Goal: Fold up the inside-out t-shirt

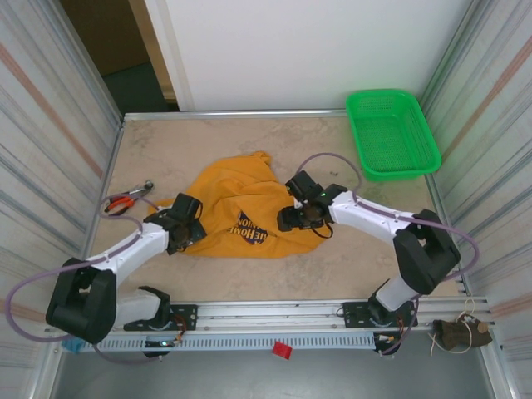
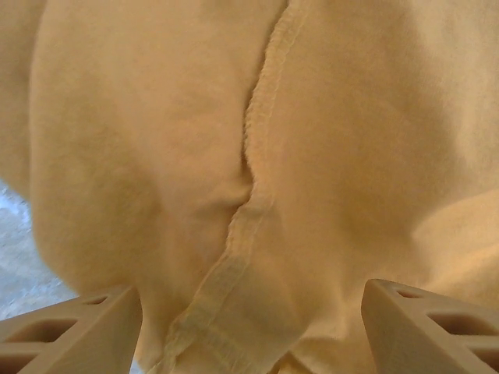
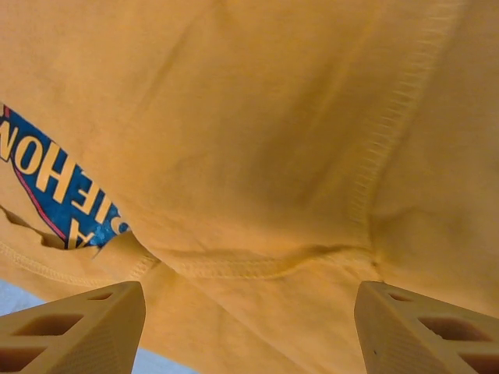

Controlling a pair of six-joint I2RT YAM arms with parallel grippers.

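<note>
The inside-out t-shirt lies crumpled in the middle of the table, mustard yellow, its dark print showing near the front edge. My left gripper is at the shirt's left edge, low over the cloth. In the left wrist view its jaws stand wide apart over a hemmed seam. My right gripper is at the shirt's right side. In the right wrist view it is open above a stitched seam, with the blue print to the left. Neither gripper holds cloth.
A green plastic basket stands at the back right corner. Red-handled pliers lie near the left wall, just beyond my left arm. Metal walls close in both sides of the table.
</note>
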